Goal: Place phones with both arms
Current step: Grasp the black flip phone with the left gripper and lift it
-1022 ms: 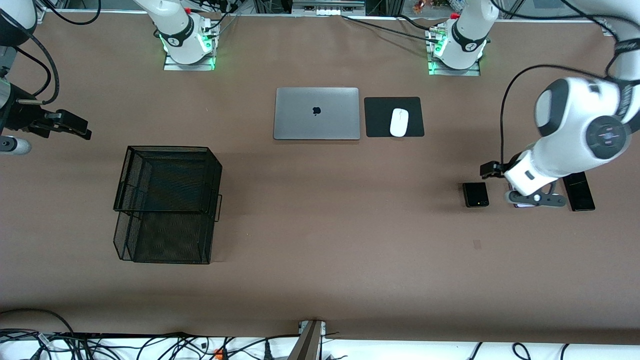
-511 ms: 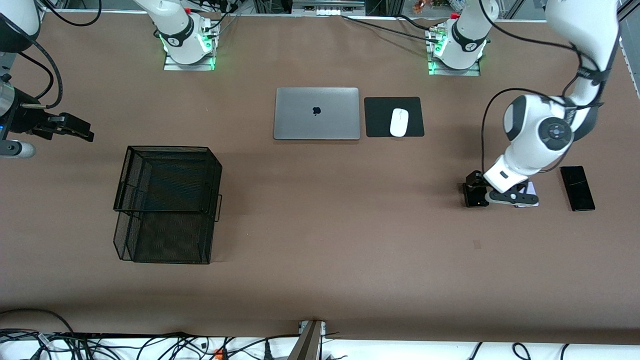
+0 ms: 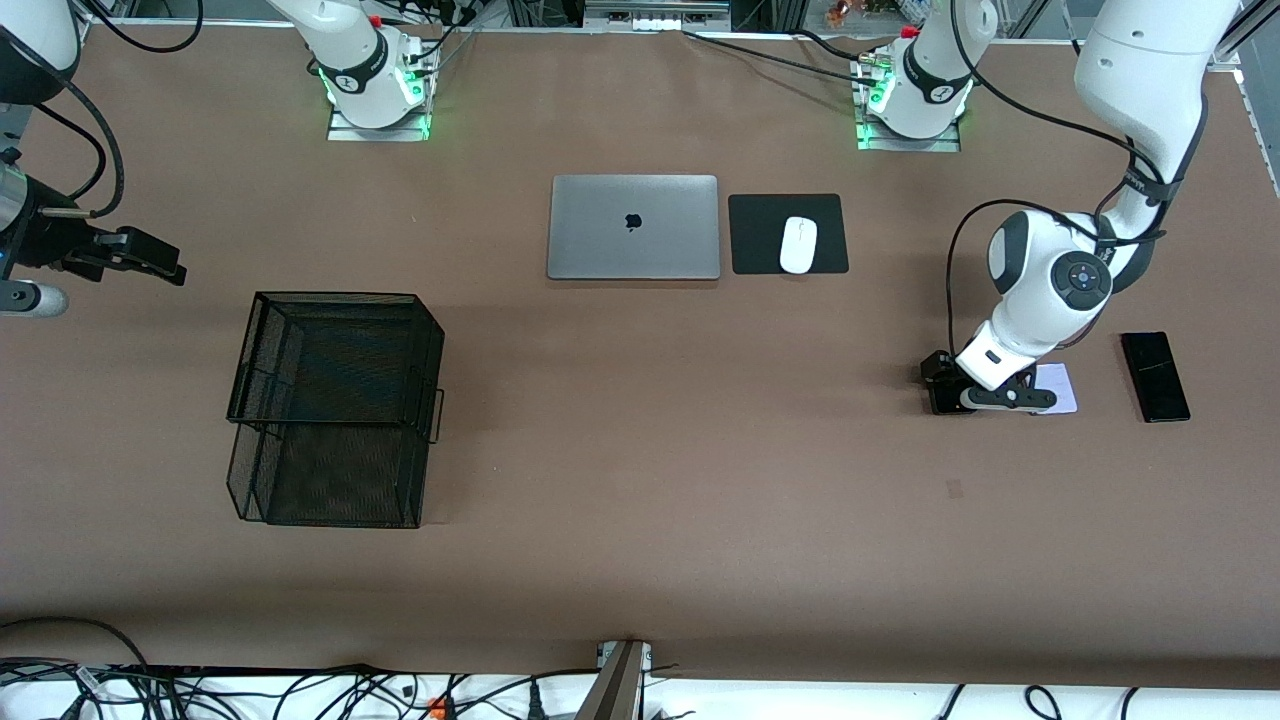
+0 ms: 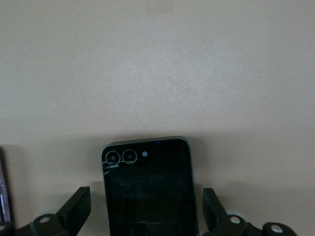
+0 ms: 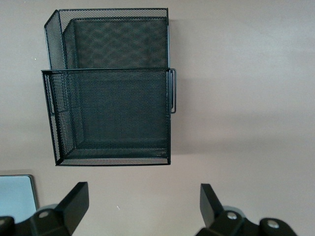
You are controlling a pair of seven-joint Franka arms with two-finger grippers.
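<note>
Left gripper has swung off the lavender phone and dropped over the small black phone, fingers spread either side of it on the table, grasp looks next; right gripper waits open.

No readable text anywhere; only an apple logo on the grey laptop.
</note>
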